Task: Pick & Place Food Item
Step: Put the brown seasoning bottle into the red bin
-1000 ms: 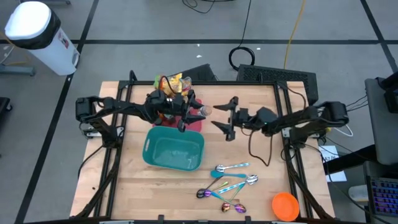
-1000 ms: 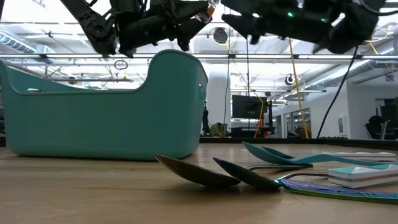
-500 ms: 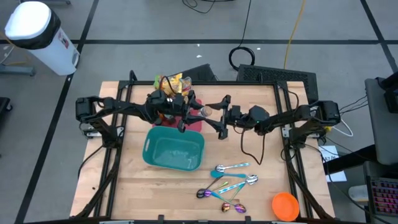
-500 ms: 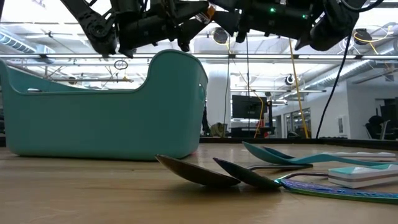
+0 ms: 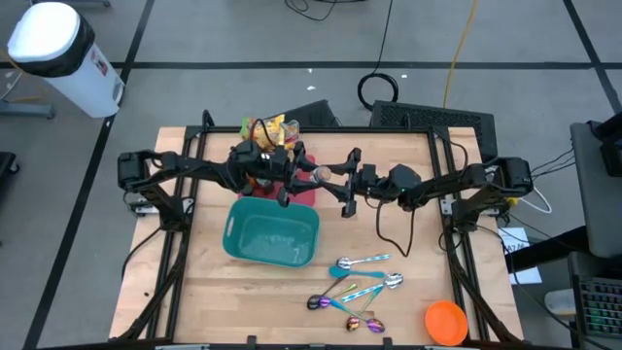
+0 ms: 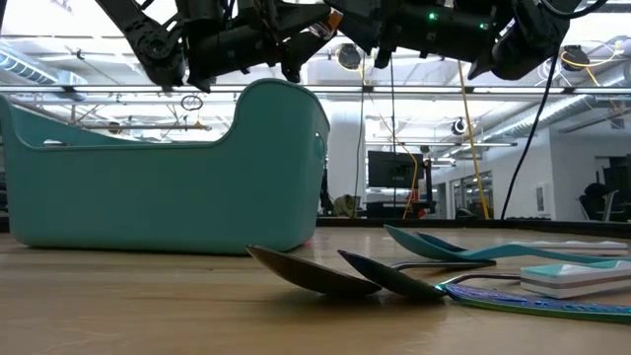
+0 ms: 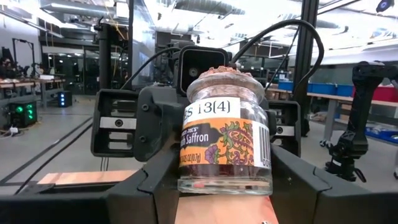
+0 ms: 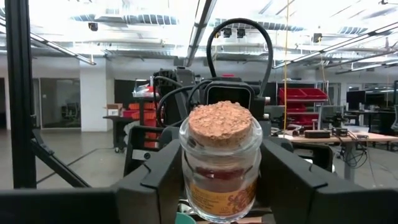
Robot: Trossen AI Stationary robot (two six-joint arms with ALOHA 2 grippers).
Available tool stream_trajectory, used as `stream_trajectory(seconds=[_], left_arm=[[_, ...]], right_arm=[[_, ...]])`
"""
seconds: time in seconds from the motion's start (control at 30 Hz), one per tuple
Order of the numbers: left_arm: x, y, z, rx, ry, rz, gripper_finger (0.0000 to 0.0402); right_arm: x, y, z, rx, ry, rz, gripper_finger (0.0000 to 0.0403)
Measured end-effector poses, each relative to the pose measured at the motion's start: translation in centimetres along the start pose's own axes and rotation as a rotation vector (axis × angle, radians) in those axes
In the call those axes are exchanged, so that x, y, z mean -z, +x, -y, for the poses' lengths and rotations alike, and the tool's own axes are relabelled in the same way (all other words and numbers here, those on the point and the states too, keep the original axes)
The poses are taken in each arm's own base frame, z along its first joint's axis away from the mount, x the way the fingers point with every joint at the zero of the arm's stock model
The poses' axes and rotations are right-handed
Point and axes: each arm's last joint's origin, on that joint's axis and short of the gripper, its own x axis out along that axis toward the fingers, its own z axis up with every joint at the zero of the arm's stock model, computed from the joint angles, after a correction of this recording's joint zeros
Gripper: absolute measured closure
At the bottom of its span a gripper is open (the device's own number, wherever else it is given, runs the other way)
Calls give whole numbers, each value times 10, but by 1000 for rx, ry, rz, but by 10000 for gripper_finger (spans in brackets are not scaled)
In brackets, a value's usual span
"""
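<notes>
A small glass saffron jar (image 5: 321, 173) with a cork lid and an orange label is held in the air beyond the far right corner of the teal basin (image 5: 272, 234). My left gripper (image 5: 309, 175) is shut on it. The jar shows large in the left wrist view (image 7: 227, 137). My right gripper (image 5: 345, 182) is shut on the jar too, and level. It faces the jar from the table's right, at its height. In the right wrist view its fingers (image 8: 158, 177) stand on either side of the jar (image 8: 221, 162), and touch it. My left gripper pinches the jar's lower body (image 7: 186, 177) between its two fingers. The fingers come level from the table's left. The jar stands upright with its cork (image 7: 219, 73) up, lifted clear of the table.
A red flat thing (image 5: 304, 193) lies under the jar. Snack bags (image 5: 271, 128) lie at the far edge. Several spoons (image 5: 356, 286) and an orange bowl (image 5: 446, 322) lie toward the near right. Bare table shows to the right of the basin.
My right gripper has gone toward the table's left, up to the jar, and has closed on it. Its fingers now reach beside the jar. My left gripper and the jar have kept still.
</notes>
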Motion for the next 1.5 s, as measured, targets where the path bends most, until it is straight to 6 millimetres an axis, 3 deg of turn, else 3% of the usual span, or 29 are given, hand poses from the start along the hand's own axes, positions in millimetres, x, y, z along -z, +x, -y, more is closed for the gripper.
stream_trajectory(seconds=[0.23, 0.4, 0.47, 0.67, 0.8, 0.97, 1.17, 1.5], left_arm=[[3, 3, 6, 11, -85, -24, 199], [12, 4, 8, -3, -238, -113, 44], [11, 4, 7, -9, -267, -150, 20], [1, 9, 8, -18, -349, -348, 93], [-23, 15, 8, -53, -339, -515, 132], [-58, 26, 8, -244, -227, -724, 155], [-79, 43, 10, -357, -158, -831, 150], [-61, 56, -7, -563, -212, -797, 83]], right_arm=[[-3, -1, 0, 0, 11, -14, 235], [-10, -5, 1, -1, -19, -148, 235], [-19, -6, 2, 4, -21, -197, 235], [-31, -17, 2, 2, -16, -433, 235], [-33, -25, 2, 59, -34, -540, 235], [-23, -30, 2, 123, -86, -634, 235], [-3, -24, -4, 235, -329, -687, 235], [23, -11, -8, 418, -704, -716, 234]])
